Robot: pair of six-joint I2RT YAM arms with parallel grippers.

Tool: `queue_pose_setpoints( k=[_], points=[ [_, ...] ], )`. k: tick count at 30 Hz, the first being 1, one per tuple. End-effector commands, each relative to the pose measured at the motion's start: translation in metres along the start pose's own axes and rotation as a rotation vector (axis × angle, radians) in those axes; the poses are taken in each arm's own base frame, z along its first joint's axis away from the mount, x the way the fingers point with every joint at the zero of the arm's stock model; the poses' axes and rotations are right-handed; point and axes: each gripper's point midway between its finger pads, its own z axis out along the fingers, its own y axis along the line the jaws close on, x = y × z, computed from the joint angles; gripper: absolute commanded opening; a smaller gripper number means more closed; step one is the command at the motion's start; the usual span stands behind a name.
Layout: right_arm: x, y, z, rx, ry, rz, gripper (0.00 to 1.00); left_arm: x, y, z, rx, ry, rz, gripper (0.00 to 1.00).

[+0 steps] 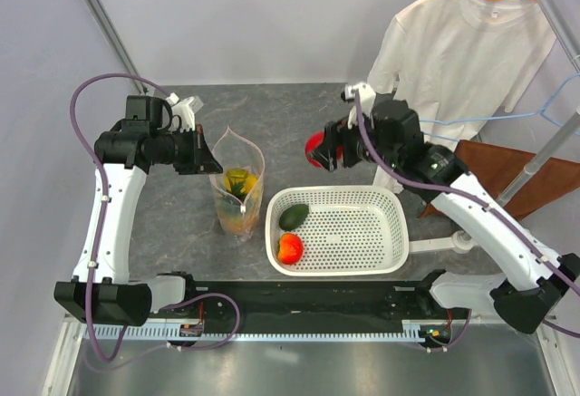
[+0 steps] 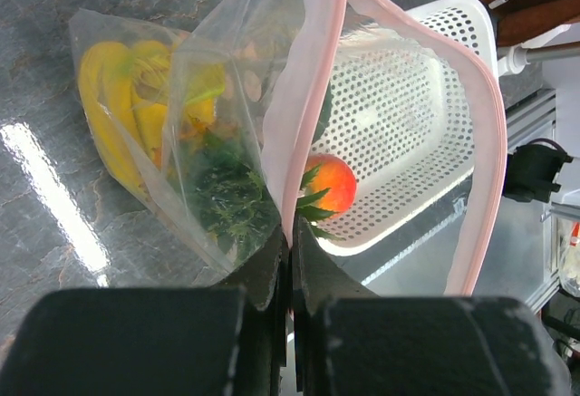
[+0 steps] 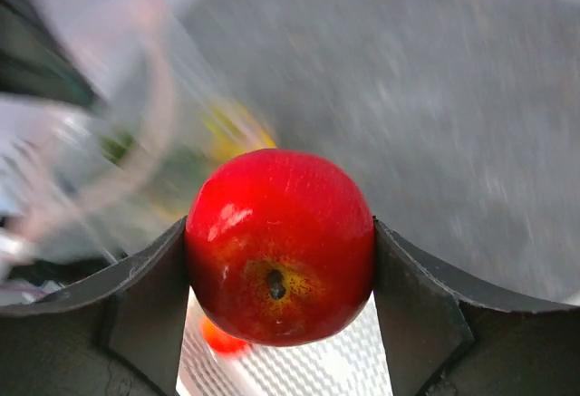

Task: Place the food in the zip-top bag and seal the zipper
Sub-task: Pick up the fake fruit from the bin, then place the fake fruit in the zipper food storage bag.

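The clear zip-top bag stands upright and open on the table left of the basket. Inside it are the yellow banana bunch and the pineapple with its green crown. My left gripper is shut on the bag's pinkish-red zipper strip, holding the mouth up. My right gripper is shut on the red apple, held in the air above the basket's far left corner. The dark green avocado and the red-orange fruit lie in the basket.
The white perforated basket sits right of the bag. A white T-shirt hangs on a rack at the back right. A brown cloth hangs behind the right arm.
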Motion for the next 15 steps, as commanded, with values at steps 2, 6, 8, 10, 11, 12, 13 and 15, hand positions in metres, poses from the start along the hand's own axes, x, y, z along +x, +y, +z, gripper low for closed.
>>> queue_pose_setpoints(
  k=[2, 6, 8, 10, 11, 12, 13, 15],
  points=[
    [-0.119, 0.089, -0.015, -0.266, -0.261, -0.031, 0.42, -0.003, -0.009, -0.001, 0.041, -0.025, 0.002, 0.02],
    [-0.123, 0.131, 0.019, -0.344, -0.238, -0.059, 0.42, -0.005, -0.010, -0.002, 0.046, -0.025, -0.003, 0.02],
    [-0.125, 0.148, 0.025, -0.370, -0.245, -0.076, 0.43, -0.008, -0.010, -0.003, 0.041, -0.036, 0.006, 0.02],
    [-0.119, 0.151, 0.045, -0.347, -0.235, -0.099, 0.43, -0.008, -0.011, -0.004, 0.042, -0.036, 0.009, 0.02],
    [-0.118, 0.154, 0.050, -0.344, -0.233, -0.106, 0.43, -0.007, -0.011, -0.004, 0.045, -0.036, 0.009, 0.02],
    [-0.111, 0.154, 0.063, -0.335, -0.216, -0.110, 0.43, -0.007, -0.011, -0.003, 0.047, -0.034, 0.008, 0.02],
    [-0.108, 0.155, 0.068, -0.331, -0.207, -0.111, 0.44, -0.008, -0.011, -0.004, 0.047, -0.038, 0.012, 0.02],
    [-0.099, 0.154, 0.084, -0.318, -0.177, -0.111, 0.47, -0.008, -0.011, -0.003, 0.048, -0.033, 0.007, 0.02]
  ],
)
